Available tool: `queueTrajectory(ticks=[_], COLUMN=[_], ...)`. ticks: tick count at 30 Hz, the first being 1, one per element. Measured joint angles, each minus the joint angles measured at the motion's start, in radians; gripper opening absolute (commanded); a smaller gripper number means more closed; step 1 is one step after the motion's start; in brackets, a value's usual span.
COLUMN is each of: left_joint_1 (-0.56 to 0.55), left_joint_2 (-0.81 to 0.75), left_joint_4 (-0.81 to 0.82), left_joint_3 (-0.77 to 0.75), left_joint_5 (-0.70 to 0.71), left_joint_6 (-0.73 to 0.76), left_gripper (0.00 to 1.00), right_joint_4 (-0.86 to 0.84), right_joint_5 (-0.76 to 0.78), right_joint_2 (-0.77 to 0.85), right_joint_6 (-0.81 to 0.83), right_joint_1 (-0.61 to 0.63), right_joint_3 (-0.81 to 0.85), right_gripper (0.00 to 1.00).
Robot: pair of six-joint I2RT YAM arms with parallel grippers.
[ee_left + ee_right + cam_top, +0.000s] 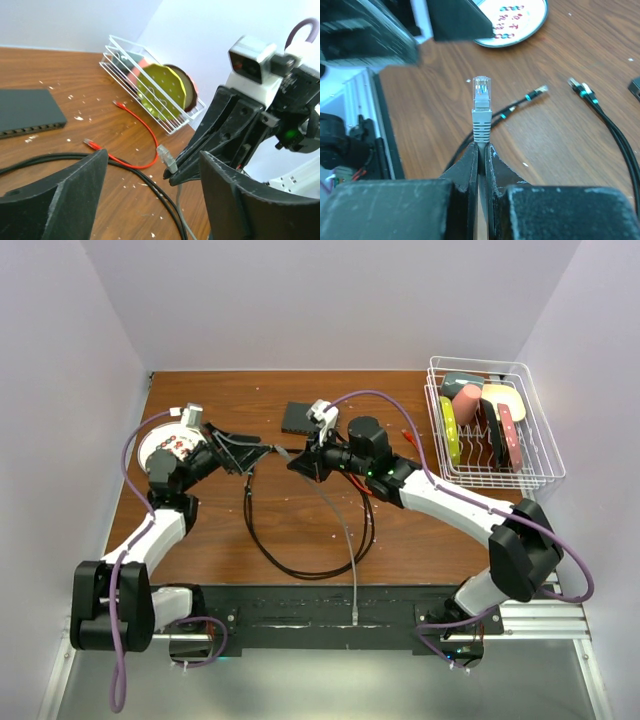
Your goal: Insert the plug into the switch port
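The flat black switch box (298,418) lies at the back middle of the table; in the left wrist view (25,111) its row of ports (27,131) faces along the near long edge. My right gripper (298,464) is shut on a grey cable just behind its clear plug (481,95), which sticks out past the fingertips (472,155). The plug (168,159) is held above the table, to the front of the switch and apart from it. My left gripper (262,451) is open and empty, its jaws facing the plug from the left.
A black cable (300,565) loops across the middle of the table, its ends (537,91) lying loose. A thin red cable (135,120) lies right of the switch. A wire rack (495,425) of dishes stands at the back right. A white disc (165,445) sits at the left.
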State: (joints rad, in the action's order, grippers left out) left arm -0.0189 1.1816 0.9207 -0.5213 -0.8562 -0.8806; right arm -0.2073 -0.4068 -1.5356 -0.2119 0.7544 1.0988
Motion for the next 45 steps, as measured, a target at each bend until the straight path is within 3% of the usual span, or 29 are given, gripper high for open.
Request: queueTrajectory(ticks=[11, 21, 22, 23, 24, 26, 28, 30, 34, 39, 45], left_joint_1=[-0.095, -0.108, -0.108, -0.108, -0.108, -0.109, -0.113, -0.113, -0.113, -0.113, -0.113], left_joint_2=[0.041, 0.059, 0.062, 0.063, 0.064, 0.064, 0.068, 0.079, 0.098, 0.1, 0.1], left_joint_4=[0.002, 0.03, 0.04, 0.047, 0.056, 0.075, 0.092, 0.116, 0.165, 0.195, 0.197], left_joint_3=[-0.033, -0.033, -0.033, -0.033, -0.033, -0.033, -0.033, -0.033, -0.033, -0.033, -0.033], left_joint_5=[0.0, 0.003, 0.003, 0.002, 0.002, -0.004, -0.008, -0.014, -0.021, -0.025, -0.026], left_joint_6=[0.005, -0.002, -0.006, -0.011, -0.018, -0.032, -0.044, -0.057, -0.082, -0.1, -0.105], left_gripper=[0.62, 0.3, 0.24, 0.08, 0.0, 0.0, 0.0, 0.0, 0.0, 0.0, 0.0], right_joint_4=[-0.023, -0.024, -0.024, -0.024, -0.024, -0.022, -0.02, -0.018, -0.014, -0.001, 0.007], right_joint_5=[-0.008, -0.013, -0.013, -0.013, -0.013, -0.008, -0.008, -0.008, -0.009, 0.003, 0.069], right_joint_2=[0.02, 0.02, 0.02, 0.02, 0.02, 0.019, 0.019, 0.019, 0.019, 0.036, 0.067], right_joint_6=[-0.032, -0.038, -0.038, -0.038, -0.037, -0.034, -0.032, -0.029, -0.026, -0.013, -0.004], right_joint_1=[0.013, 0.024, 0.025, 0.026, 0.026, 0.026, 0.026, 0.027, 0.034, 0.042, 0.047], right_joint_3=[0.0, 0.0, 0.0, 0.0, 0.0, 0.0, 0.0, 0.001, 0.001, 0.001, 0.001], right_gripper=[0.0, 0.0, 0.0, 0.0, 0.01, 0.04, 0.13, 0.33, 0.52, 0.56, 0.51])
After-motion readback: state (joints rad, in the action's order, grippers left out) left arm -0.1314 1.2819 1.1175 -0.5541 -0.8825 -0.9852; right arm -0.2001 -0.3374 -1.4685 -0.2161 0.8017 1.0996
